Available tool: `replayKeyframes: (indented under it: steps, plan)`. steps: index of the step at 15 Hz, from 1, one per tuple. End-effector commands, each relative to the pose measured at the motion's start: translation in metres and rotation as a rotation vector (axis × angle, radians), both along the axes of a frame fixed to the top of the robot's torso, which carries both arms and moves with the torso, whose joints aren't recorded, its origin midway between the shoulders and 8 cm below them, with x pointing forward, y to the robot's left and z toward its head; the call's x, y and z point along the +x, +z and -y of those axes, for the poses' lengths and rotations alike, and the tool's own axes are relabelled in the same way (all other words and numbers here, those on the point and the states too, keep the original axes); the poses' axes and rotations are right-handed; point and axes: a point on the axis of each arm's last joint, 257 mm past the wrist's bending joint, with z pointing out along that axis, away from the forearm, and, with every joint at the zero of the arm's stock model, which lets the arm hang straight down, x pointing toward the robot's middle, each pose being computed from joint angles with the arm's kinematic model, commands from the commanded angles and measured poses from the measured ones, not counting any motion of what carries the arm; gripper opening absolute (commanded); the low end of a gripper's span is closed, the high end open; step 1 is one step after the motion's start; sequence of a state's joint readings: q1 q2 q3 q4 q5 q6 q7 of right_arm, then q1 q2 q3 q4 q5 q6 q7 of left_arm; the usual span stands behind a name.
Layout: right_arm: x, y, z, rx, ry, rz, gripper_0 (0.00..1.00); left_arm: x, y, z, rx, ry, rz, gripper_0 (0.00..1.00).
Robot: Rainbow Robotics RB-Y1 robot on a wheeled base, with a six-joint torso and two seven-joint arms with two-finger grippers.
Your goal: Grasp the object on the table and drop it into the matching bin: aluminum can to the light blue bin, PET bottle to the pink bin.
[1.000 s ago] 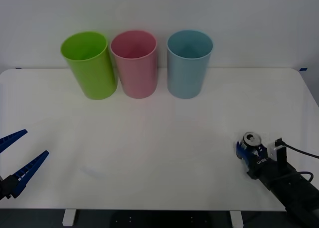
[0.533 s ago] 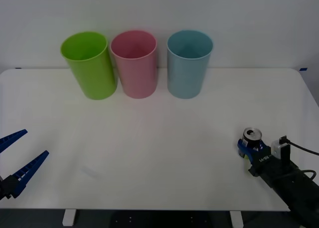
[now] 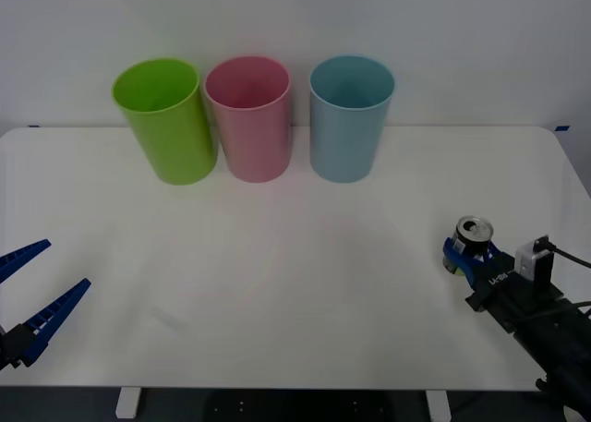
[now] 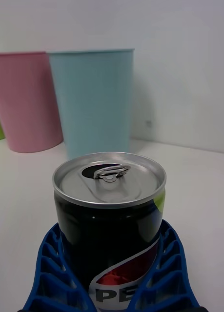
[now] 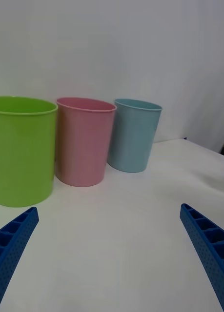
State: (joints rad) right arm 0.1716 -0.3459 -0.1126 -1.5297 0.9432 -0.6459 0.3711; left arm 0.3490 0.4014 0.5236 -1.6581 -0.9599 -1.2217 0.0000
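Note:
The aluminum can (image 3: 475,230), dark with a silver top and pull tab, stands upright between the blue fingers (image 4: 48,273) of my right gripper (image 3: 468,253), which is shut on it near the table's right front. The right wrist view shows the can (image 4: 109,214) close up, with the light blue bin (image 4: 92,102) straight behind it and the pink bin (image 4: 26,97) beside that. At the back of the table (image 3: 295,256), the light blue bin (image 3: 349,117) is the rightmost of three and the pink bin (image 3: 249,117) is in the middle. My left gripper (image 3: 66,265) waits open at the front left corner.
A lime green bin (image 3: 166,122) stands left of the pink one, the three nearly touching in a row along the back edge. The wide white tabletop stretches between the bins and both arms. A white wall rises behind the bins.
My right gripper has carried the can a little to the right and higher in the front view. The left arm and the bins have stayed still.

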Motion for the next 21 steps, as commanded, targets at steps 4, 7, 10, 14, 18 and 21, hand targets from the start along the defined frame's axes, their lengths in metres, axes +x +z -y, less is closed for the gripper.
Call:
replayKeyframes:
  steps: [4, 7, 10, 14, 18, 21]
  plan:
    - [-0.003, 0.063, -0.022, 0.102, 0.091, 0.062, 0.00, 0.000, 0.000, 0.000, 0.000, 0.000, 0.000, 1.00]
    - [-0.005, 0.102, -0.030, 0.146, 0.130, 0.098, 0.00, 0.000, 0.000, 0.000, 0.000, 0.000, 0.000, 1.00]
    - [-0.007, 0.137, -0.041, 0.175, 0.178, 0.131, 0.00, 0.000, 0.000, 0.000, 0.000, 0.000, 0.000, 1.00]
    - [0.002, 0.173, -0.049, 0.174, 0.232, 0.169, 0.00, 0.000, 0.000, 0.000, 0.000, 0.000, 0.000, 1.00]
    - [0.013, 0.206, -0.053, 0.123, 0.271, 0.216, 0.00, 0.000, 0.000, 0.000, 0.000, 0.000, 0.000, 1.00]
    - [0.020, 0.222, -0.064, 0.113, 0.302, 0.218, 0.00, 0.000, 0.000, 0.000, 0.000, 0.000, 0.000, 1.00]
